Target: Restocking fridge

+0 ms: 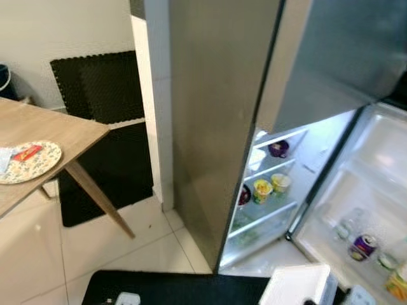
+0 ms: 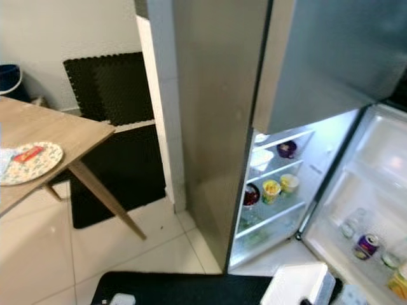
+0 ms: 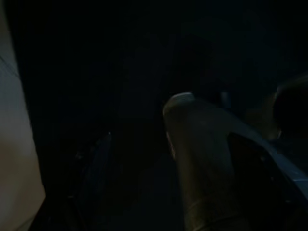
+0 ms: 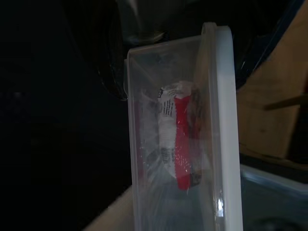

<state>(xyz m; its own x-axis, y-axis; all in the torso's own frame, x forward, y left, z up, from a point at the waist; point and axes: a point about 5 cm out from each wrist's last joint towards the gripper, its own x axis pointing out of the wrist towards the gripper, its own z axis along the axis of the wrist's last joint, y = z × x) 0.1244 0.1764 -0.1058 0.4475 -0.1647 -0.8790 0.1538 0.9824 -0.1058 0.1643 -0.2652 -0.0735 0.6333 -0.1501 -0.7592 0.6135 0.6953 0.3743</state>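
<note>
Clear plastic container [image 4: 183, 139], steel fridge [image 1: 222, 127] open

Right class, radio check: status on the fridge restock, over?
Right end effector carrying clear lidded container, red-and-white packet inside. Left arm idle. Fridge ahead, door open, shelves lit and part stocked. Wooden table off left.

A: What lies around the right pincer [image 1: 310, 301]?
B: Pale glossy floor tiles [image 1: 38, 254] stretch off to its left, and a black mat [image 1: 178, 286] lies just beside it on that side.
A: And farther off?
B: Well to its left stands a wooden tabletop [image 1: 44, 133] on slanted legs [image 1: 98, 197]. Beyond that, black foam mats [image 1: 95, 82] lean on a plain pale wall [image 1: 63, 25], with a white pillar [image 1: 149, 114] next to them.
A: Light?
B: Soft, even room light; the tiles show a faint sheen.
</note>
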